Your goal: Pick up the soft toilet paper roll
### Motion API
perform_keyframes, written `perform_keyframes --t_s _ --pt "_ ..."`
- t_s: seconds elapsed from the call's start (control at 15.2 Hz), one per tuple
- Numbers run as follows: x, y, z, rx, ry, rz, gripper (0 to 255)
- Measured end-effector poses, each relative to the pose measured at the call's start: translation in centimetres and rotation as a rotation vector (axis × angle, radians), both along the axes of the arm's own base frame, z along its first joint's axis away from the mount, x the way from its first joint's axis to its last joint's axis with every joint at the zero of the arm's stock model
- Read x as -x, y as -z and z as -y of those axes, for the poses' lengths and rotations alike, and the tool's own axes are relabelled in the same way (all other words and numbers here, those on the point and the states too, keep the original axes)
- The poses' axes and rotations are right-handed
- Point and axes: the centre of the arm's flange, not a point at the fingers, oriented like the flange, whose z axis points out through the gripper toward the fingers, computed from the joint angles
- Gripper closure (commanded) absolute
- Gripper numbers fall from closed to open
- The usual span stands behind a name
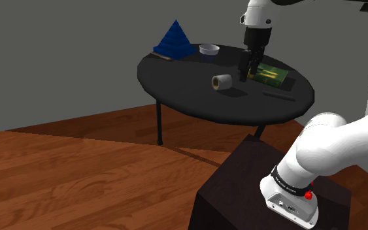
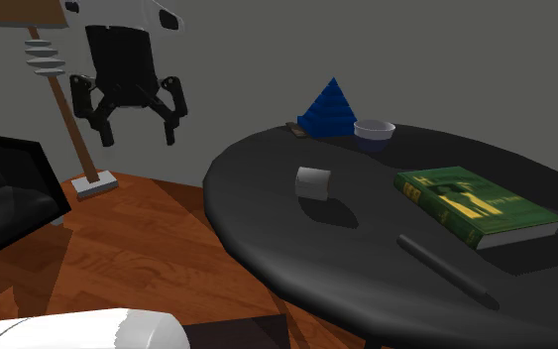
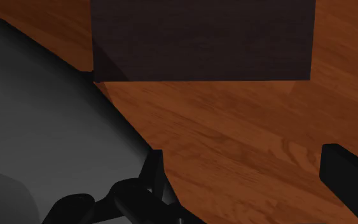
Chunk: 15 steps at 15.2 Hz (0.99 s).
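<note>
The toilet paper roll (image 1: 221,81) is a small pale grey cylinder lying on its side near the middle of the round dark table (image 1: 182,98). In the second exterior view the roll (image 2: 313,182) lies toward the table's (image 2: 257,233) left part. My black gripper (image 1: 248,77) hangs high in the air, well apart from the roll. In the second exterior view the gripper (image 2: 138,137) hovers beyond the table's left edge, open, with nothing between its splayed fingers. Both fingers show in the wrist view, over wooden floor and the table's rim (image 3: 56,146).
A blue pyramid (image 1: 174,39), a small bowl (image 1: 209,49), a green book (image 1: 270,75) and a dark pen (image 1: 278,96) share the table. My dark stand (image 1: 241,189) is close to the table's near side. A wooden floor lamp (image 2: 68,119) and black seat (image 2: 9,188) stand beyond.
</note>
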Motion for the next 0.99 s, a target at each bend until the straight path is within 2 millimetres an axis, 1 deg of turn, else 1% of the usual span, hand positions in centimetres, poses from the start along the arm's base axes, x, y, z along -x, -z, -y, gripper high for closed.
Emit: perform_keyframes --t_s 0.07,0.13,0.2,0.4,0.53,0.73,0.99 --pt "0.0 0.0 0.0 0.000 0.000 0.000 0" --pt "-0.4 0.4 0.0 0.015 0.004 -0.002 0" --pt "-1.3 0.8 -0.2 0.039 0.011 -0.004 0" --pt "-3.8 3.4 -0.1 0.129 0.035 -0.013 0" --pt "-6.0 5.1 -0.1 0.192 0.052 -0.018 0" --pt "-8.7 7.8 0.0 0.289 0.078 -0.026 0" --pt "-12.6 11.5 1.0 0.418 0.112 -0.037 0"
